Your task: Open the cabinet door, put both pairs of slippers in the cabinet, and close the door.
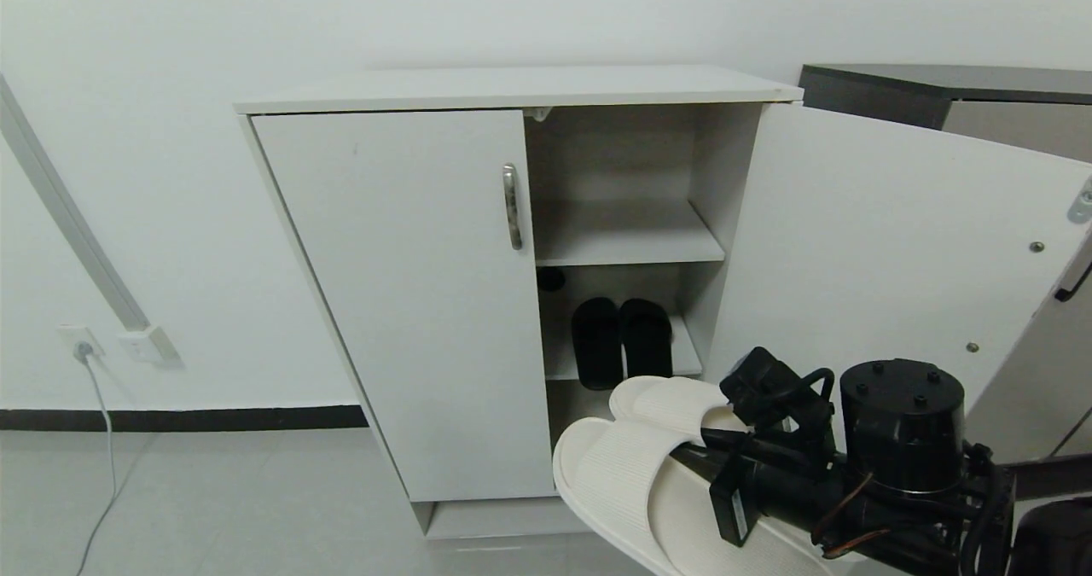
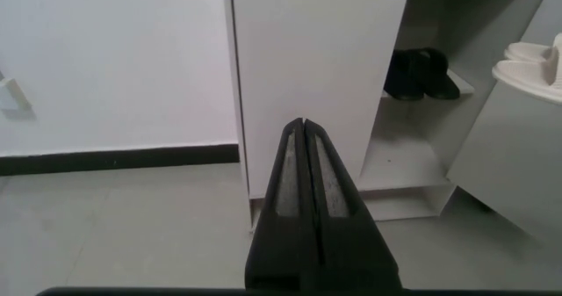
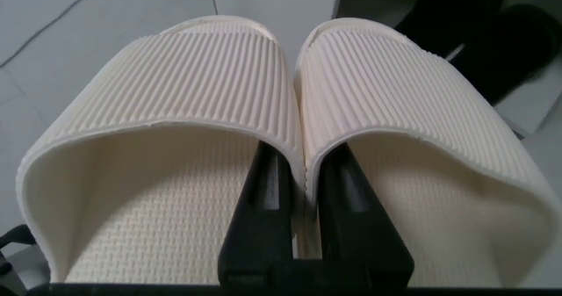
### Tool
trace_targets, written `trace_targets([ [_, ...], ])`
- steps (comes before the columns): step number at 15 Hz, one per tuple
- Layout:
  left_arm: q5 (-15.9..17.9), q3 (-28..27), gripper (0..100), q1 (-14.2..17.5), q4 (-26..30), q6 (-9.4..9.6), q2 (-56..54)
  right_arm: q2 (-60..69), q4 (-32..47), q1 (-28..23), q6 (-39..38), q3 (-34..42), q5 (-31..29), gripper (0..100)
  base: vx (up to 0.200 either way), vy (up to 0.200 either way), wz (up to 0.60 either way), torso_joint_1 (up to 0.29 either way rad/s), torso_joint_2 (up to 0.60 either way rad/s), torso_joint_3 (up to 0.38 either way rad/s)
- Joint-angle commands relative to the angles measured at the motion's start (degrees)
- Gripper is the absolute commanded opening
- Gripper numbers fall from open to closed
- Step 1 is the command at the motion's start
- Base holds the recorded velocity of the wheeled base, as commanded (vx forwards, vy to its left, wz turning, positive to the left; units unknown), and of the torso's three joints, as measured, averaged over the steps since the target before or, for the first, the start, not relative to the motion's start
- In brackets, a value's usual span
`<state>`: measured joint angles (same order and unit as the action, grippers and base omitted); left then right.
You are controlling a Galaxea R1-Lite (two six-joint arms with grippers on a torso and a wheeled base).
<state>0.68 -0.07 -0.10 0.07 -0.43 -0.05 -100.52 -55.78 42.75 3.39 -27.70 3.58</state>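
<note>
As the right gripper (image 3: 303, 182) pinches the white slippers (image 1: 631, 465) by their inner walls, toes aimed far-left at the open cabinet (image 1: 409, 303), the pair hangs just near of the black slippers (image 1: 621, 337) on the mid shelf; left gripper (image 2: 304, 155), closed w/ nothing in it, sits farther off.

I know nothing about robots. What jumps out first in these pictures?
A pair of cream slippers, pinched side by side in the right gripper, hangs before the white cabinet. Its right door stands open, and a black pair already sits on the lower shelf inside.
</note>
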Motion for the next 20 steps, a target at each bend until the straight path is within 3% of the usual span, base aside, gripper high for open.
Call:
trace_targets([
  [1, 0.02, -0.01, 0, 0.01, 0.01, -0.01, 0.05, -0.81, -0.73, 0.14, 0.04, 0.01, 0.11, 0, 0.0, 0.0, 0.0, 0.0, 0.0, 0.0],
  [6, 0.02, -0.01, 0, 0.01, 0.01, -0.01, 0.05, -5.91, -6.62, 1.9, 0.48, -0.52, -1.83, 0, 0.0, 0.0, 0.0, 0.0, 0.0, 0.0],
  [9, 0.02, -0.01, 0, 0.01, 0.01, 0.08, 0.05, -13.21, -5.92, 6.03, -6.03, -10.62, -17.38, 0, 0.0, 0.0, 0.0, 0.0, 0.0, 0.0],
  [18, 0.02, -0.01, 0, 0.01, 0.01, 0.16, 0.05, -15.4, 29.68, 10.16, -19.47, -38.22, -42.78, 0, 0.0, 0.0, 0.0, 0.0, 0.0, 0.0],
  [20, 0.02, -0.01, 0, 0.01, 0.01, 0.08, 0.05, -15.4, 32.49, 10.95, -19.47, -42.53, -46.56, 0, 0.0, 0.0, 0.0, 0.0, 0.0, 0.0],
])
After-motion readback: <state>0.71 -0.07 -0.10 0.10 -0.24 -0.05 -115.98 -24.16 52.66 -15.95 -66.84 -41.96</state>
